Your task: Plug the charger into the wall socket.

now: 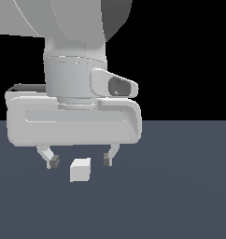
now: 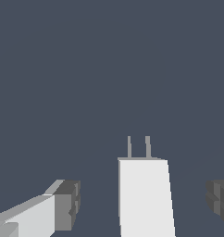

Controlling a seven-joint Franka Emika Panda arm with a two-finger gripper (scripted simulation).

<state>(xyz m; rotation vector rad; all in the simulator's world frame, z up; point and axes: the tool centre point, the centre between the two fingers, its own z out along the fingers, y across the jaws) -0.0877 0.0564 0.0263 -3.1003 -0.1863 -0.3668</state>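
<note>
The charger (image 1: 80,169) is a small plain white block resting on the dark blue-grey floor (image 1: 180,196). In the wrist view the charger (image 2: 145,196) shows two thin prongs sticking out of its far end. My gripper (image 1: 79,160) hangs open just above it, one fingertip on each side and neither touching the block. The wrist view shows the gripper (image 2: 144,203) with dark pads (image 2: 67,205) well apart from the charger's sides. The wall socket is out of view.
The robot's large white hand and wrist (image 1: 73,116) fill the upper part of the exterior view and hide what lies behind them. Beyond the floor's far edge all is black.
</note>
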